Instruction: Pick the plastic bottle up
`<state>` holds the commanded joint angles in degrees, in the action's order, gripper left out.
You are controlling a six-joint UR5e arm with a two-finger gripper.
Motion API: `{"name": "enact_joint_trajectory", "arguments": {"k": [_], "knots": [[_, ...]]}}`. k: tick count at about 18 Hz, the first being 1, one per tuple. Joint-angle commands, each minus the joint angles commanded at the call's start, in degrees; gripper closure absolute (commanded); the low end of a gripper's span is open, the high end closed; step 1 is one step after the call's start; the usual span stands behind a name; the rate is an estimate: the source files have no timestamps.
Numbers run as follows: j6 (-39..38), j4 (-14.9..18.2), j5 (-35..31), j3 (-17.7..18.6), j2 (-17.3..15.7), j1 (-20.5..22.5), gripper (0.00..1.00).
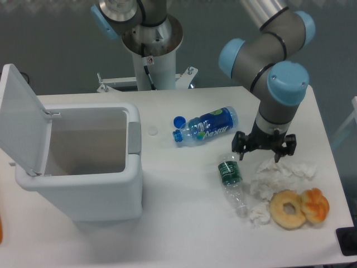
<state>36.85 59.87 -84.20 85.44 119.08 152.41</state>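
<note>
While the plastic bottle [230, 180] lies flat on the bench [184, 223] beside the tissues [279, 173], the tool [263, 152] hangs open and empty well above the bench, not yet over the bottle. Nothing is picked up yet.

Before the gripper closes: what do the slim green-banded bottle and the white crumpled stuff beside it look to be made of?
The slim clear bottle with the dark green label band looks like thin transparent plastic: the table shows through it, with glossy highlights. The white crumpled wads look like matte tissue or paper, judging by soft, irregular creases; which one is unclear.
</note>
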Motion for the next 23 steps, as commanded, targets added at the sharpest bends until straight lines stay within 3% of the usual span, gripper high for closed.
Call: {"name": "enact_joint_trajectory", "arguments": {"k": [2, 8, 12, 15, 23], "knots": [[-6.8, -1.5, -0.8, -1.3, 2.3, -1.1, 0.0], [-14.0, -1.9, -2.5, -2.9, 6.2, -4.3, 0.0], [-14.5, -2.4, -2.5, -3.6, 7.5, -4.6, 0.03], [-17.0, -4.8, -3.6, -4.1, 9.3, -5.5, 0.07], [-17.8, -5.1, -8.8, -5.0, 10.9, -6.7, 0.11]]}}
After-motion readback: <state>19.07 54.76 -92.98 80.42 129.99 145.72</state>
